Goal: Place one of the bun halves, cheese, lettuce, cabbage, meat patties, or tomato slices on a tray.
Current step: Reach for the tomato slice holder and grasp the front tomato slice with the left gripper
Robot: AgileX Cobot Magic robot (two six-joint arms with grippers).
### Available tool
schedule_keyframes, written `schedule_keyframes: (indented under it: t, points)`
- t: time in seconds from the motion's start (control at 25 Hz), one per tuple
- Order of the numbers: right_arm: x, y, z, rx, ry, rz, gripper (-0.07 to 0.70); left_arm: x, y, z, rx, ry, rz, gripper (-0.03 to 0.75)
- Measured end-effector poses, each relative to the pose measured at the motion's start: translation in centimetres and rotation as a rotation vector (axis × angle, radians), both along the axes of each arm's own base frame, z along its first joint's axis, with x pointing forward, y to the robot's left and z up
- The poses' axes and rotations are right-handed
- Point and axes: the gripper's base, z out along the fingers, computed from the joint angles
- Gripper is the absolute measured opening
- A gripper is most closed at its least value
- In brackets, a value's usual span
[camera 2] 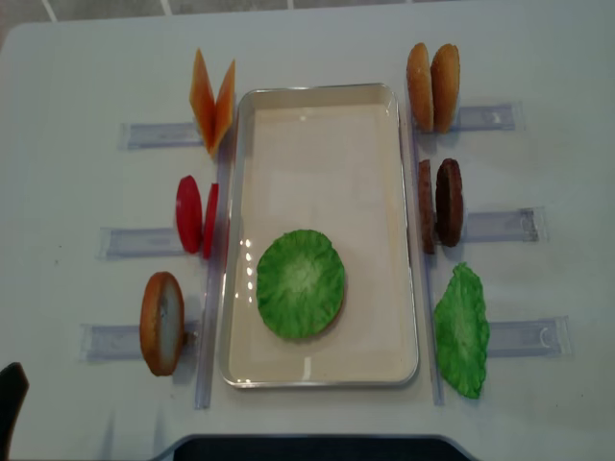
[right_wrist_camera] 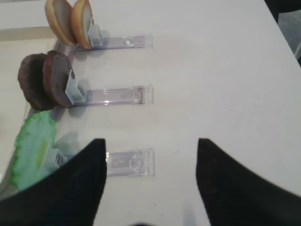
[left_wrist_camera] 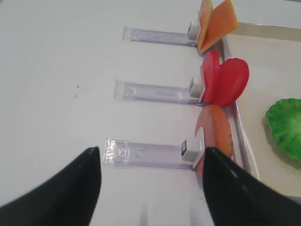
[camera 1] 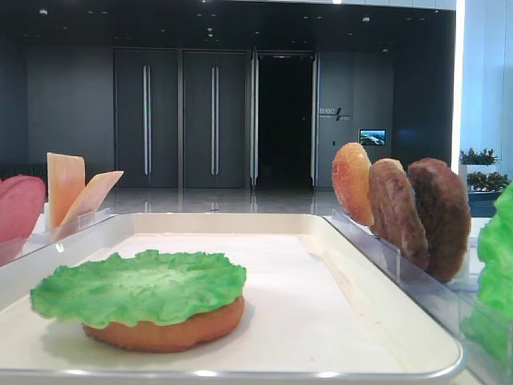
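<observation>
**A:** Starting far left: the left gripper [left_wrist_camera: 150, 188] hangs low over the table [camera 2: 67, 77], fingers [left_wrist_camera: 70, 188] spread wide apart, nothing between them.

**B:** And ahead of those fingers?

**A:** A clear rack [left_wrist_camera: 146, 154] runs out from between them, with a bun half [left_wrist_camera: 215, 139] standing on edge at its far end, just off the right-hand fingertip. Beyond it, the tomato slices [left_wrist_camera: 225, 82] lean on the next rack, and farthest out stands the cheese [left_wrist_camera: 215, 21], two slices splayed in a V.

**B:** Middle of the table?

**A:** The tray [camera 2: 252, 125], cream-white with a shiny rim. On it lies a lettuce leaf [camera 2: 301, 282] flat on top of another bun half [camera 1: 164, 329] (the bun shows only in the low front view, peeking out under the green). From the left fingers, that stack sits beyond and to the right, past the tray rim.

**B:** And the right side?

**A:** The right gripper [right_wrist_camera: 150, 183], fingers also held well apart and empty, hovers over the nearest rack [right_wrist_camera: 129, 162]. A second lettuce leaf [right_wrist_camera: 33, 146] stands just left of the left-hand finger. Farther out, the two meat patties [right_wrist_camera: 44, 80], then two more bun halves [right_wrist_camera: 70, 21] at the far rack.
</observation>
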Motion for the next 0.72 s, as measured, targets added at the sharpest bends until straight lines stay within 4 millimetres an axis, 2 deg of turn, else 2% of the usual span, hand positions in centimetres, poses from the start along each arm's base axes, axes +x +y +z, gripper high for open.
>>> schedule_keyframes:
  t: [0.72]
  points:
    - [0.0,0.02,0.0,0.002,0.0,0.001,0.429,0.0,0.0,0.0,0.0,0.0,0.0,0.517]
